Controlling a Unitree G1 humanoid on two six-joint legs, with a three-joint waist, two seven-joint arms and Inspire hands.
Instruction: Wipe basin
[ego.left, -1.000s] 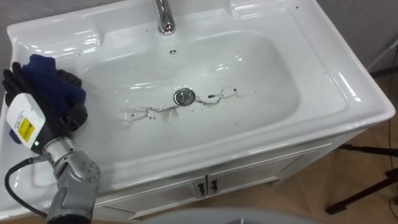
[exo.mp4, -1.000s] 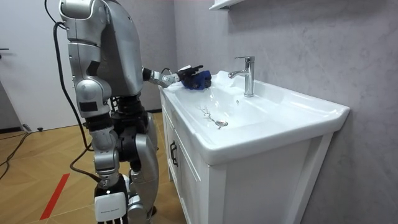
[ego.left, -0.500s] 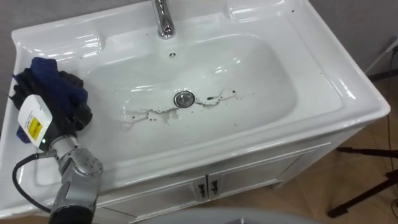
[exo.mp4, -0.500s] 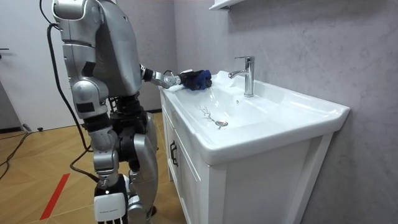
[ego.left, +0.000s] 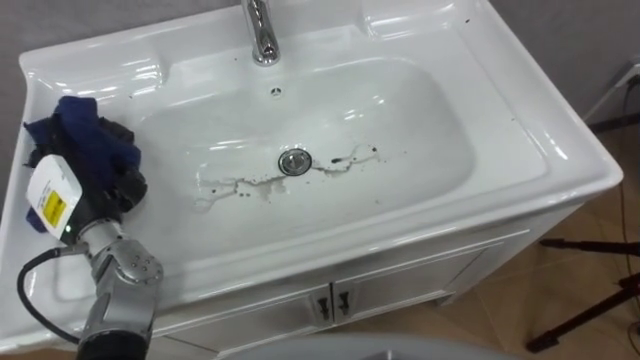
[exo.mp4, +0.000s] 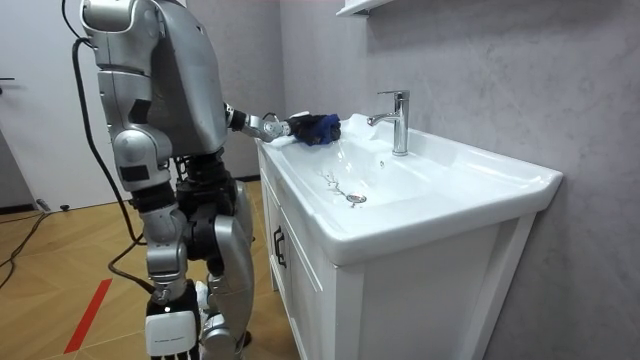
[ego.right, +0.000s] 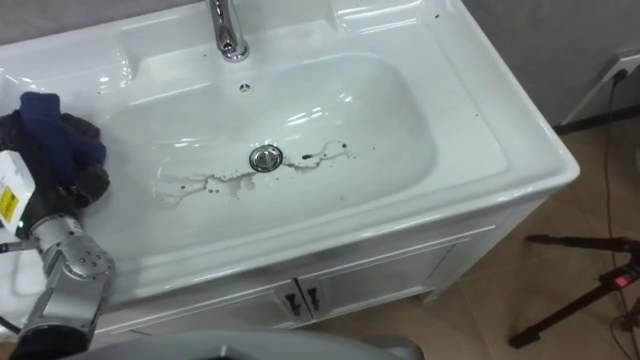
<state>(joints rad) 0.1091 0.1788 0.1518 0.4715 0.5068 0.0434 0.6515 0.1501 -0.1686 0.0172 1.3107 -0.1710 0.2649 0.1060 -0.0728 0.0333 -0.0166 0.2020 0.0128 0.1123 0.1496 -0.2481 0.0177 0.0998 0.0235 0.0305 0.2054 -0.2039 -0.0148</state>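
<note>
1. Left eye view: the left hand (ego.left: 118, 185) enters from the lower left and sits on the flat left rim of the white basin (ego.left: 440, 130), at the edge where the rim drops into the bowl.
2. Hand state: the dark fingers are curled in and gripping a blue cloth (ego.left: 88, 128). The cloth is bunched over and ahead of the fingers, on the rim and outside the bowl.
3. Bowl condition: a thin trail of dark smears (ego.left: 352, 157) crosses the bottom of the bowl, well to the right of the hand. It runs from a wet patch on the near-left side, past the drain (ego.left: 294, 160) and on to its right. The cloth is clear of these marks.
4. Fixtures: a chrome tap (ego.left: 262, 35) stands on the back rim, ahead of the hand and to its right. Below the basin's front edge is a white cabinet (ego.left: 400, 285) with two small handles at its centre seam.
5. Room view: the robot stands upright on a wooden floor (exo.mp4: 60, 260) in front of the cabinet, on the room view's left. Its left arm reaches out level over the rim, with the cloth at the hand, short of the tap.
</note>
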